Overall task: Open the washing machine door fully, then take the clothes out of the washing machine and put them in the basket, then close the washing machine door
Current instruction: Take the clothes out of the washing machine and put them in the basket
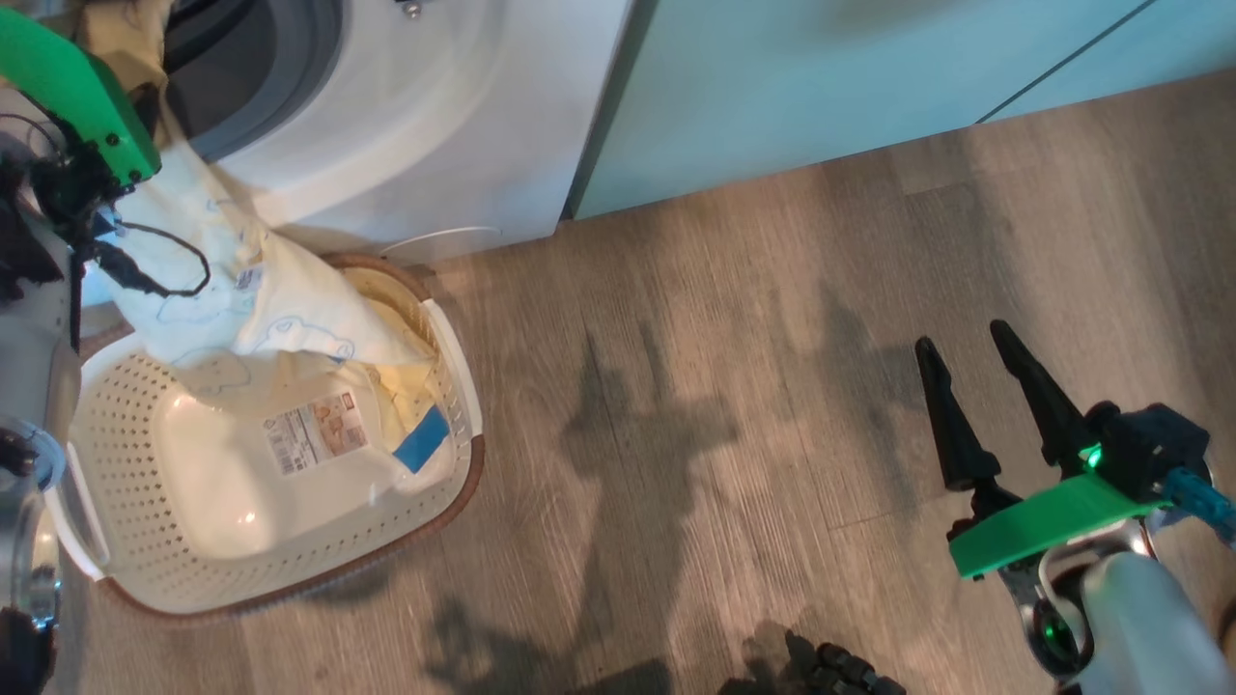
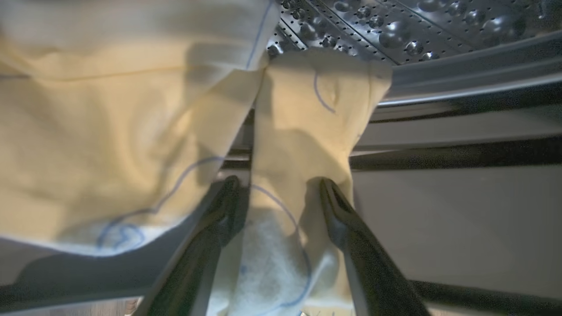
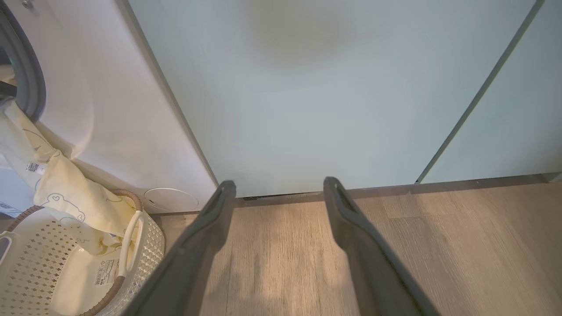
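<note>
The clothes (image 1: 280,299) hang out of the mouth of the washing machine (image 1: 406,125) in one long drape, the lower end already lying in the basket (image 1: 116,454) that stands just in front of the machine, the upper end caught over the grey seal (image 1: 290,87) and reaching back toward the steel drum (image 2: 395,30). The left claw (image 2: 279,186) is at the machine's mouth, released, its fingers spread with a strip of the yellow fabric lying between them but not pinched. The right claw (image 1: 961,336) is also released and empty, well off to the machine's right over the bare floor (image 1: 724,386). The likely trouble is a poor closure: if the left claw shuts on only this thin edge, the cloth may slip free. Pulled hard, the snagged part could drag the light basket or tip it.
</note>
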Controlling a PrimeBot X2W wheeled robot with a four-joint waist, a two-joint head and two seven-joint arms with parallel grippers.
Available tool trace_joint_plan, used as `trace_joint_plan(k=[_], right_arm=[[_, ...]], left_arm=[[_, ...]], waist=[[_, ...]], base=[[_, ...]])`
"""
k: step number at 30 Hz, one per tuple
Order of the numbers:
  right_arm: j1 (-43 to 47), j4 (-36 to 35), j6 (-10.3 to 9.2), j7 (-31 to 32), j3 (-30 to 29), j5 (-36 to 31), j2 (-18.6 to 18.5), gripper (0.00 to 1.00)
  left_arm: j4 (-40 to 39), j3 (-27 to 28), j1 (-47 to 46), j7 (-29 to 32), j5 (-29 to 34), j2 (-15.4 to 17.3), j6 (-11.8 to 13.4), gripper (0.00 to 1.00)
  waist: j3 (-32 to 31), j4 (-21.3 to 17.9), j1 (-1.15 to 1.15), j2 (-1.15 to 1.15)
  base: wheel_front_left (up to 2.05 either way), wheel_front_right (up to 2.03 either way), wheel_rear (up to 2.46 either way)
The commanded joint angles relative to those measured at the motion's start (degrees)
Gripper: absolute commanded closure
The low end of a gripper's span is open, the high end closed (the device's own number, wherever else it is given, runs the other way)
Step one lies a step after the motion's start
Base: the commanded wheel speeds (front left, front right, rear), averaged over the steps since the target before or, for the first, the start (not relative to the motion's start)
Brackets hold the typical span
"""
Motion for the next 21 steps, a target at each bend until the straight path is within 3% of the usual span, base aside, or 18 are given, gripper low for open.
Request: trace_joint_plan(k=[1,2,3,4,5,6,7,21], right_arm=[[-0.7,-1.6,0.25,-0.6,0.8,0.1,0.0,0.00],[-0.8,-1.5,0.25,-0.6,0.8,0.0,0.0,0.00],[-0.8,-1.5,0.25,-0.6,0.8,0.0,0.0,0.00],[-0.9,-1.4,0.25,-0.6,0.7,0.0,0.0,0.00],[-0.9,-1.4,0.25,-0.6,0.7,0.0,0.0,0.00],[-0.9,-1.4,0.25,-0.6,0.7,0.0,0.0,0.00],[-1.0,-1.4,0.25,-0.6,0.6,0.0,0.0,0.00],[-0.3,-1.2,0.25,-0.6,-0.6,-0.4,-0.9,0.00]], left_arm=[[-0.6,0.2,-1.7,-0.1,0.1,2.4,-0.4,0.00],[-0.2,0.0,-1.7,-0.3,0.1,2.3,-0.6,0.00],[0.1,-0.2,-1.8,-0.5,0.1,2.2,-0.7,0.11],[0.5,-0.3,-1.9,-0.7,0.1,2.1,-0.9,0.30],[0.8,-0.4,-2.0,-1.0,0.1,2.1,-1.1,0.79],[0.8,-0.4,-2.0,-1.0,0.1,2.1,-1.1,0.79],[1.1,-0.6,-2.0,-1.2,0.0,1.9,-1.3,1.00],[0.5,-3.6,0.5,-10.7,-1.1,-1.4,-4.3,1.00]], waist=[[0.3,0.3,-0.01,0.00],[0.4,0.5,-0.01,0.00],[0.4,0.6,-0.01,0.00],[0.4,0.7,-0.01,0.00],[0.4,0.8,-0.01,0.00],[0.4,0.8,-0.01,0.00],[0.4,0.9,-0.01,0.00],[-2.9,4.7,-0.01,0.00]], base=[[0.00,0.00,0.00],[0.00,0.00,0.00],[0.00,0.00,0.00],[0.00,0.00,0.00],[0.00,0.00,0.00],[0.00,0.00,0.00],[0.00,0.00,0.00],[0.00,0.00,0.00]])
